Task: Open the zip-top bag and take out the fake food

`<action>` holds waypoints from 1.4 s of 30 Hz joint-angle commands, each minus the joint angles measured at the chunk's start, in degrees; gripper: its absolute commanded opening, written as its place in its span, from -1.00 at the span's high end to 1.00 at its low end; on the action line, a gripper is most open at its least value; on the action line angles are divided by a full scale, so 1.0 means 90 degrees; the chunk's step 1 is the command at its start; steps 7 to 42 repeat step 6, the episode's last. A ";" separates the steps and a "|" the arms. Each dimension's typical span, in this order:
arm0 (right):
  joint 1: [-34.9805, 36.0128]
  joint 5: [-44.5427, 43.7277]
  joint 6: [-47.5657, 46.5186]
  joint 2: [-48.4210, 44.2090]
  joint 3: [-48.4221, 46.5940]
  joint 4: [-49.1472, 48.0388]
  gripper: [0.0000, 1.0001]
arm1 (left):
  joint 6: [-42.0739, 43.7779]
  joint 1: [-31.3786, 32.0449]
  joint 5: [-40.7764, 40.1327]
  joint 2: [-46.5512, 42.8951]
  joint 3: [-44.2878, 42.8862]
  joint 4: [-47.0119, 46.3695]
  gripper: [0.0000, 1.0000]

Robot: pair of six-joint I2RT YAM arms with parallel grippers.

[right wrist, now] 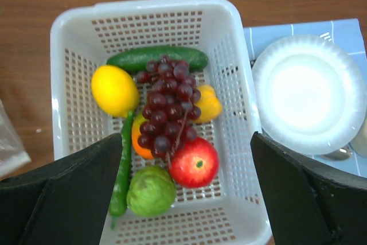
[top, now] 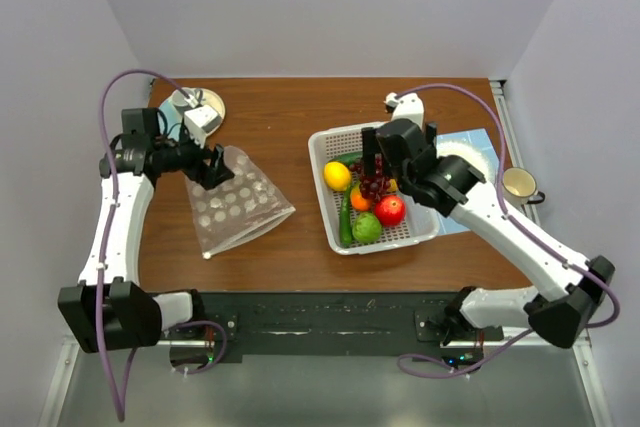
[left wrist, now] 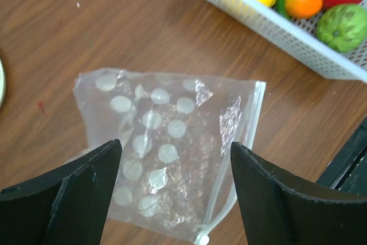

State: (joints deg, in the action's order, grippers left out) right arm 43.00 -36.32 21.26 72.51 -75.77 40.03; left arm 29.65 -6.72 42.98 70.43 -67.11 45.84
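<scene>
The zip-top bag [top: 235, 207] lies flat on the wooden table at the left, clear with pale dots [left wrist: 166, 142]; nothing shows inside it, and its zip edge with the white slider [left wrist: 200, 239] is at the right in the left wrist view. My left gripper [top: 212, 167] hovers over its far end, open [left wrist: 175, 193], with only the bag below showing between the fingers. The fake food sits in the white basket [top: 385, 244]: lemon [right wrist: 114, 90], grapes [right wrist: 166, 113], red round one [right wrist: 194, 162], green round one [right wrist: 150, 190], cucumber [right wrist: 157, 58], orange [right wrist: 136, 142]. My right gripper [top: 372, 159] hangs open above them [right wrist: 186, 193], holding nothing.
A white paper plate [right wrist: 309, 93] rests on a blue cloth [top: 480, 137] right of the basket [right wrist: 143, 5], with a mug [top: 520, 185] beyond it. A small dish with a white object [top: 197, 107] stands at the back left. A thin green pepper [right wrist: 121, 176] also lies in the basket.
</scene>
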 commanded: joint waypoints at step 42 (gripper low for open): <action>-0.0032 0.0382 -0.0086 -0.0605 0.0400 0.0269 -0.97 | -0.0609 0.0014 0.0595 -0.0345 -0.0346 0.0199 -0.76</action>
